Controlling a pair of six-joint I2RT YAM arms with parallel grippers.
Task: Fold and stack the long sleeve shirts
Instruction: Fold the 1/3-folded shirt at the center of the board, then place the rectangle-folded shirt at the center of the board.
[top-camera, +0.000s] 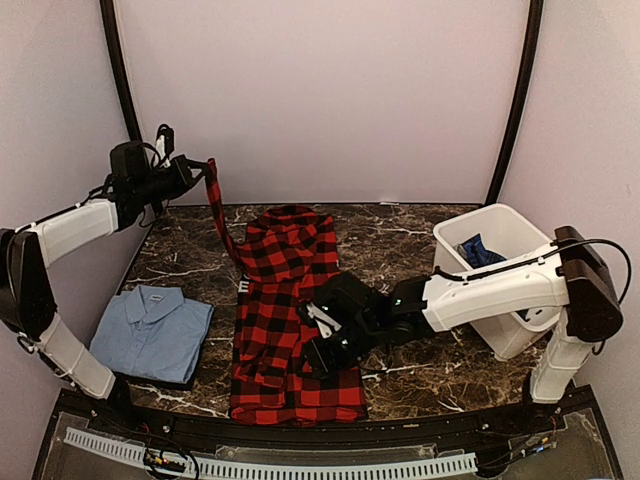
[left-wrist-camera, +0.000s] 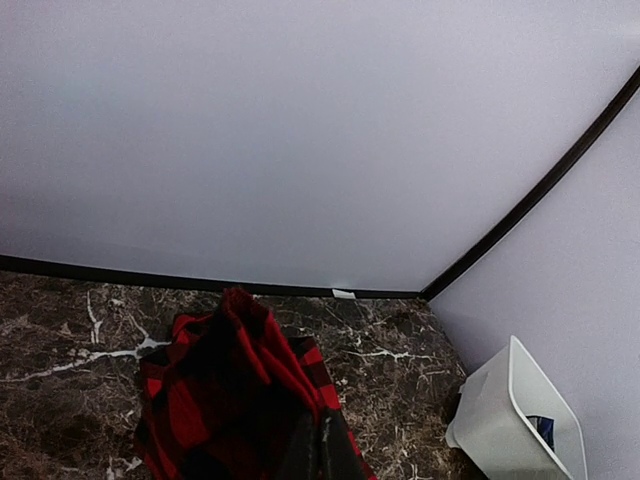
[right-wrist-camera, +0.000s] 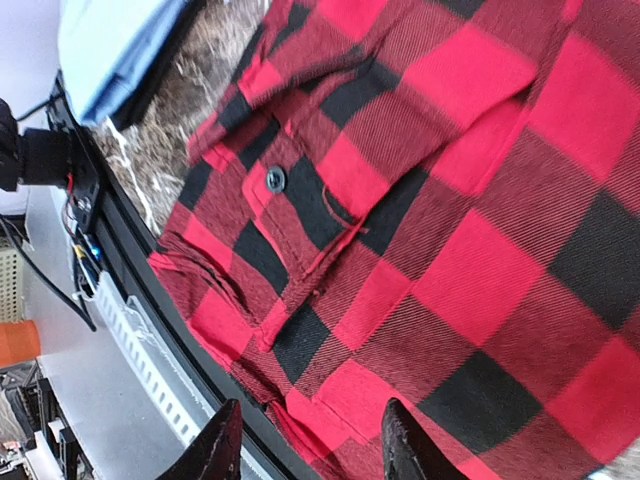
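The red-and-black checked flannel (top-camera: 290, 310) lies spread lengthwise at the middle of the table. One of its sleeves (top-camera: 215, 200) is lifted up to the back left, where my left gripper (top-camera: 196, 170) is shut on it. In the left wrist view the shut fingers (left-wrist-camera: 320, 450) pinch the bunched red cloth (left-wrist-camera: 230, 390). My right gripper (top-camera: 322, 335) hovers low over the flannel's right edge. Its fingers are open (right-wrist-camera: 310, 450) above the checked cloth (right-wrist-camera: 450, 250), holding nothing. A folded light blue shirt (top-camera: 152, 330) lies at the front left. A dark blue shirt (top-camera: 480, 250) sits in the bin.
A white plastic bin (top-camera: 510, 300) stands at the right side, close behind my right arm. The black front edge of the table (right-wrist-camera: 150, 290) runs just beside the flannel's hem. The light blue shirt (right-wrist-camera: 120, 50) shows at the top left of the right wrist view.
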